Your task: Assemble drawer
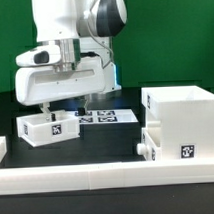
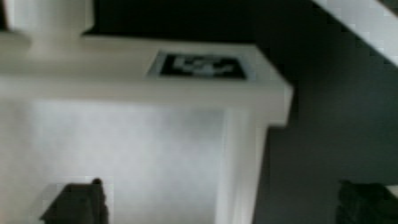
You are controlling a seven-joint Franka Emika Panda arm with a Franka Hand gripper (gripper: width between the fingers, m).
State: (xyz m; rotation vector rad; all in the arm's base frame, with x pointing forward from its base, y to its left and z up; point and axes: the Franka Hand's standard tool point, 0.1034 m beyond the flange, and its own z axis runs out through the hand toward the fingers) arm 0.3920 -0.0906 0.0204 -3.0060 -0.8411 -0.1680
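A small white tray [image 1: 51, 125] with black-and-white tags lies on the dark table at the exterior view's left. My gripper [image 1: 72, 102] hangs just above its far side. In the wrist view the tray [image 2: 143, 120] fills most of the picture, with one tag [image 2: 199, 65] on top. My gripper [image 2: 219, 203] is open and wide: one fingertip [image 2: 75, 200] is over the tray, the other is over bare table beside it. Nothing is held. The large white shell [image 1: 183, 114] stands at the exterior view's right, with a knobbed tray [image 1: 161, 145] at its lower front.
The marker board [image 1: 103, 117] lies flat on the table behind the small tray. A long low white border rail [image 1: 107, 175] runs along the front. A white piece [image 1: 0, 149] sits at the far left edge.
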